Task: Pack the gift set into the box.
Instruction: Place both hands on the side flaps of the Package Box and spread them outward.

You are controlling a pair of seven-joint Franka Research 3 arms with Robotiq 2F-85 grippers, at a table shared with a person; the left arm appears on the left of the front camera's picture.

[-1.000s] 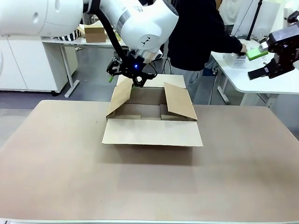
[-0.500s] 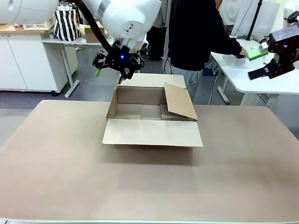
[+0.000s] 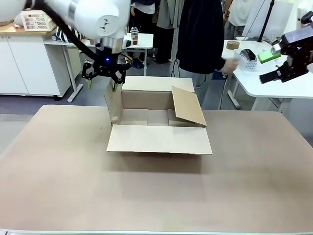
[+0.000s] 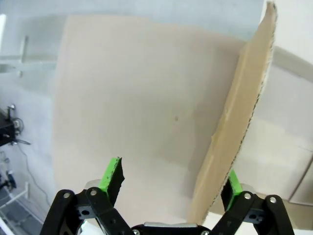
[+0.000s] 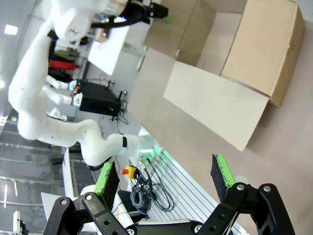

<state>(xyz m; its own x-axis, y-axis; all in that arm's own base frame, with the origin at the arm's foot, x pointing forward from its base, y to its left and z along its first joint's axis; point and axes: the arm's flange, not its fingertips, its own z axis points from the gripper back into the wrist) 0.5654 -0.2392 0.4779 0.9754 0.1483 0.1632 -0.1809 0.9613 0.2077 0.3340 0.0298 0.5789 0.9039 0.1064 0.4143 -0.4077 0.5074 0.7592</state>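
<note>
The box (image 3: 159, 139) sits mid-table, a brown carton with its front flap lying flat toward me, its right flap leaning inward and its left flap (image 3: 113, 104) standing upright. My left gripper (image 3: 102, 83) hovers over that left flap, open; in the left wrist view the flap edge (image 4: 234, 132) rises between its fingers, close to the right green pad (image 4: 233, 182), with my left gripper (image 4: 172, 174) not clamped on it. My right gripper (image 3: 268, 67) hangs open and empty high at the far right, and its wrist view, with my right gripper (image 5: 165, 172) in the foreground, looks down at the box (image 5: 234, 58). The gift set is out of view.
A person in a dark top (image 3: 200, 39) stands behind the box, one hand near a small basket (image 3: 248, 62) on the white side table (image 3: 254, 83) at right. The brown tabletop (image 3: 156, 196) is bare in front of the box.
My left gripper has moved left and the left flap has swung from leaning inward to upright. The person's hand has shifted slightly left at the side table. My right arm has not moved.
</note>
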